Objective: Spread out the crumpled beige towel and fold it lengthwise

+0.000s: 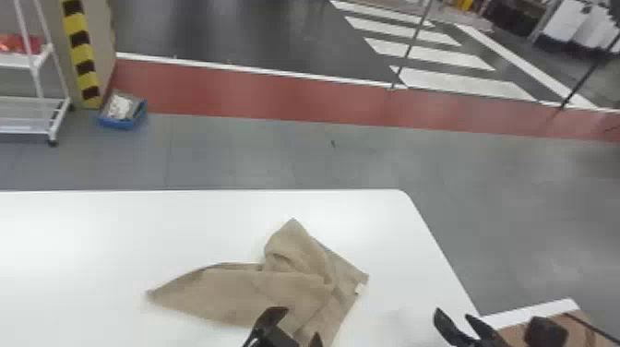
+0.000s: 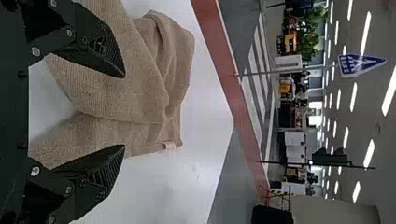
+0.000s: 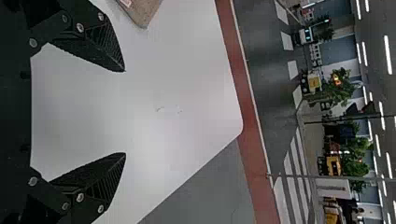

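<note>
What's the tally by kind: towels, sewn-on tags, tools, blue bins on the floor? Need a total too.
Towels: 1 (beige towel, crumpled on the table)
Tags: 1 (white tag at the towel's edge)
Tools: 2 (left tool, right tool)
Blue bins: 1 (blue bin beyond the table)
Total: 5

The left gripper pokes in at the bottom of the head view, near the middle. The right gripper pokes in there too, well apart on the right side, and its two black fingers lean up and to the left. In the wrist views, the left gripper and the right gripper are both wide open, with bumpy lines near their pointy tips.
</note>
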